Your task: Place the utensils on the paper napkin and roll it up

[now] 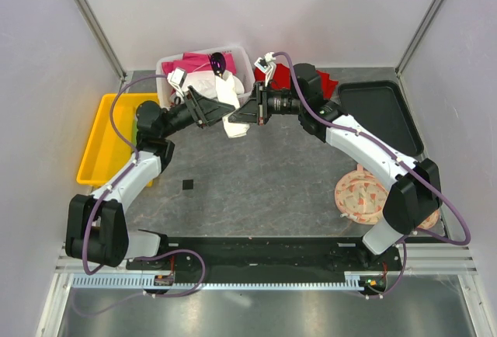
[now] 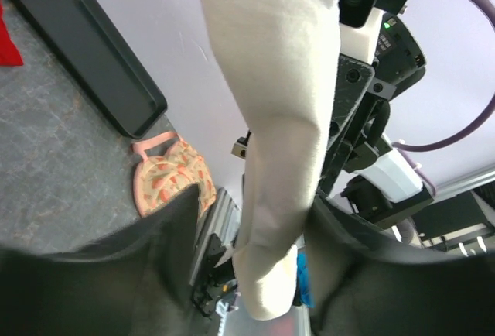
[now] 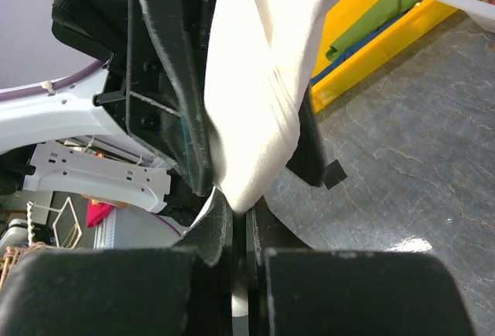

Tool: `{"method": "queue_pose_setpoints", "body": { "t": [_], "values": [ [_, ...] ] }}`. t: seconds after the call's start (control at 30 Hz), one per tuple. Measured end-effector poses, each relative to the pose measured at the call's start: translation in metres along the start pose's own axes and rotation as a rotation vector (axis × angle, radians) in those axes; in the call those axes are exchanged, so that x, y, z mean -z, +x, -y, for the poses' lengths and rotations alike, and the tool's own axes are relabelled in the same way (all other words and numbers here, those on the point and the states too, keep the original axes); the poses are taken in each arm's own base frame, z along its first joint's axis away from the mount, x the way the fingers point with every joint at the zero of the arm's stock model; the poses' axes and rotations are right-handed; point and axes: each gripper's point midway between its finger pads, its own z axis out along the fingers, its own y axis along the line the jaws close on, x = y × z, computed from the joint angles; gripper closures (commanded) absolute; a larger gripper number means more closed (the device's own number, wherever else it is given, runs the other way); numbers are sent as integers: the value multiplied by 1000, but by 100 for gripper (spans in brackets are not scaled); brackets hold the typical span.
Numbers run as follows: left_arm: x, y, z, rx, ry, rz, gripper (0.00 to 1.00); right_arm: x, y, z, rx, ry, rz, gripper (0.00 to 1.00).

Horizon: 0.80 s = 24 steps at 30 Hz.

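The off-white paper napkin [image 1: 233, 110] hangs bunched above the table's back middle, between my two grippers. In the right wrist view the right gripper [image 3: 246, 214] is shut, pinching the napkin around its middle. The left gripper [image 2: 259, 231] stands open, and the napkin [image 2: 278, 119] drops between its spread fingers [image 2: 174, 235]. From above, the left gripper [image 1: 227, 112] and right gripper [image 1: 243, 113] almost meet. A purple spoon sticks out of the napkin. Green and blue pieces [image 3: 370, 25] lie in the yellow tray; their shape is unclear.
A white basket [image 1: 172, 64] with white fabric stands at the back, and a yellow tray [image 1: 101, 151] on the left. A black tray [image 1: 380, 112] and red cloth [image 1: 328, 85] are at the back right. A patterned round cloth [image 1: 361, 193] lies right, and a small black square [image 1: 187, 185] near the centre.
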Motion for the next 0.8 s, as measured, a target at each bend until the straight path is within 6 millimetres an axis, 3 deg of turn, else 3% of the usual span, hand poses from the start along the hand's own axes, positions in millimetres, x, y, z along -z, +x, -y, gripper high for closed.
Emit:
{"method": "queue_pose_setpoints", "body": {
  "t": [0.13,0.23,0.27,0.47,0.67,0.7,0.8],
  "values": [
    [-2,1,5,-3,18,0,67,0,2,1,-6,4,-4,100],
    [-2,0,9,-5,31,1,95,0,2,1,-9,3,-4,100],
    [-2,0,10,-6,34,2,98,0,1,1,-9,2,-3,100],
    [-2,0,12,-14,41,0,98,1,1,0,-24,-3,-5,91],
    [0,3,11,-28,19,-6,98,1,3,-3,-13,-17,-15,61],
    [1,4,10,-26,12,-9,98,1,4,-4,-7,-21,-17,50],
    [2,6,4,-28,-9,-17,98,0,6,-6,7,-27,-24,34]
  ]
}}
